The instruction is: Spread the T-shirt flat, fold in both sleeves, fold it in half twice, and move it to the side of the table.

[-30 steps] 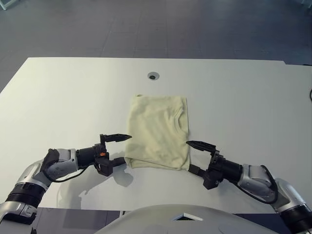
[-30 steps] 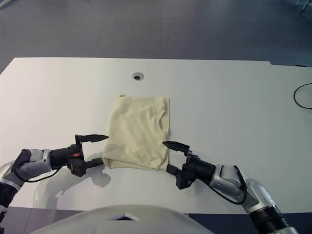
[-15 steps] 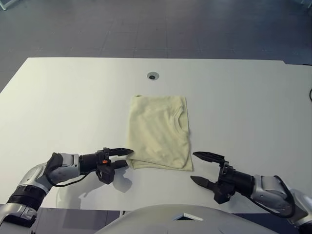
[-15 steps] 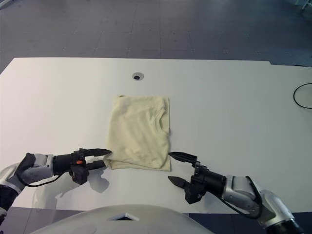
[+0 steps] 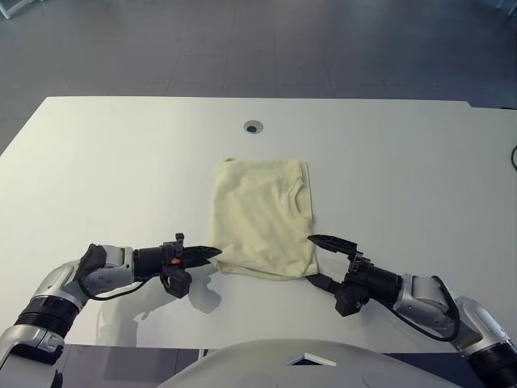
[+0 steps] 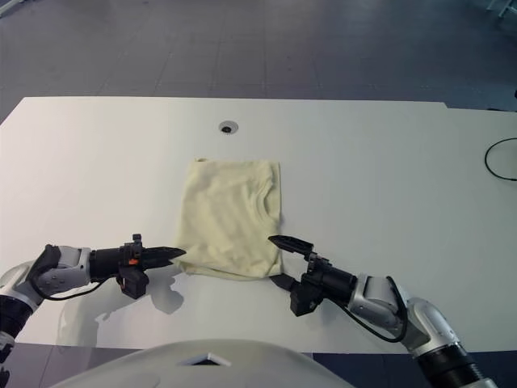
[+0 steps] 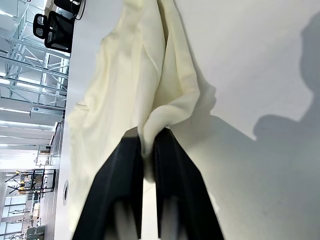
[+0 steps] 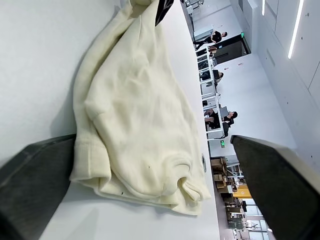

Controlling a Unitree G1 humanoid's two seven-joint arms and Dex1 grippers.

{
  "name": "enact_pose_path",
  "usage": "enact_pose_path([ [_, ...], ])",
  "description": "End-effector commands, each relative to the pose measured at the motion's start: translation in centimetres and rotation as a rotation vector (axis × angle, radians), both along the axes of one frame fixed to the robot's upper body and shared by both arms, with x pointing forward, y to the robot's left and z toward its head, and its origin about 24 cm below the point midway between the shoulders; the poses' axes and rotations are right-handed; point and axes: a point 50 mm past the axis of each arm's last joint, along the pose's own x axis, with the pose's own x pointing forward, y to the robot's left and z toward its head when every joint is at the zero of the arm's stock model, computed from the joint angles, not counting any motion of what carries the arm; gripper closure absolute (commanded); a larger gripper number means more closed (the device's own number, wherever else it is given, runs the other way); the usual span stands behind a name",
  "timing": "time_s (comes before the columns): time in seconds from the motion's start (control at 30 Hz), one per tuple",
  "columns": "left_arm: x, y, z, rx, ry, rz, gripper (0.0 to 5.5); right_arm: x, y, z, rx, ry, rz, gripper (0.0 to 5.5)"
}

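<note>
The T-shirt (image 5: pixel 262 214) lies lengthwise away from both grippers, its near-left corner clamped in the left gripper (image 5: pixel 212 253), its near-right corner between the spread-apart fingers of the right gripper (image 5: pixel 312 259)

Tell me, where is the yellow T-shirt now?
In the eye views the T-shirt lies centrally on the table, short of the round hole; the left gripper pinches its near left corner, the right gripper open at its near right corner.
</note>
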Motion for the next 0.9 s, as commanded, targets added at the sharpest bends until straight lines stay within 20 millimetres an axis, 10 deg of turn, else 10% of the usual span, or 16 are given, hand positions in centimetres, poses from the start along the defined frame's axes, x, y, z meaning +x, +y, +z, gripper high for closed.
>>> enact_pose_path([
  [0.03, 0.0, 0.1, -0.5, 0.033, 0.024, -0.001, 5.38, -1.4, -0.7, -3.5, -0.226, 0.132, 0.046, 0.59],
  [0.53, 0.1, 0.0, -0.4, 0.028, 0.026, -0.012, 5.39, -1.1, -1.2, -4.4, -0.359, 0.276, 0.073, 3.49],
  [0.9, -0.6, 0.0, 1.3, -0.035, 0.066, -0.008, 5.39, -0.4, -0.8, -0.7, -0.265, 0.479, 0.064, 5.48],
])
